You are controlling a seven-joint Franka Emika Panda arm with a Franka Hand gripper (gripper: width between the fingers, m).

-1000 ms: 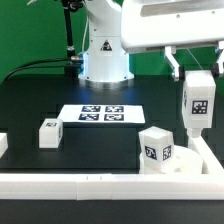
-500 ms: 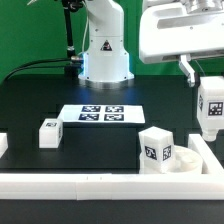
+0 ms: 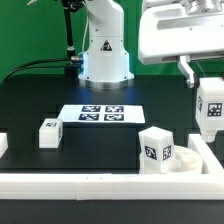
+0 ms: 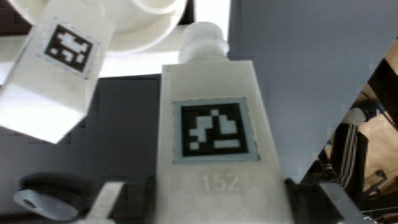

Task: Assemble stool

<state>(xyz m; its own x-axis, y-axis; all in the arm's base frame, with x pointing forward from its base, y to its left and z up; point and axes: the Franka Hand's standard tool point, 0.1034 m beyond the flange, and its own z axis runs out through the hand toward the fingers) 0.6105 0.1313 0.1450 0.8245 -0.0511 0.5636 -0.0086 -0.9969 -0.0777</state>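
**A:** Gripper [image 3: 207, 84] first: spread or pinched?

**B:** Pinched on the held leg [image 3: 211, 106], near its top end. Up off the black table [image 3: 35, 100], at 3 o'clock in the exterior view, tag facing out.

**A:** And the round seat [image 3: 183, 163]?

**B:** Down at 5 o'clock, close to the white border rail [image 3: 100, 185]. Already has the standing leg [image 3: 155, 148] upright on its 9 o'clock side.

**A:** Fixed in tight?

**B:** Can't tell. Looks straight up, nothing more.

**A:** Any more legs?

**B:** Yes, the loose leg [image 3: 48, 132], lying at 9 o'clock, well apart from the seat.

**A:** So how far along?

**B:** Around a third, at a guess. One leg on the seat, one in the air at about 1 o'clock from the seat, one waiting on the table.

**A:** Left to do?

**B:** Probably bring the held leg over a free socket and fit it in. Then fetch the loose leg and do the same.
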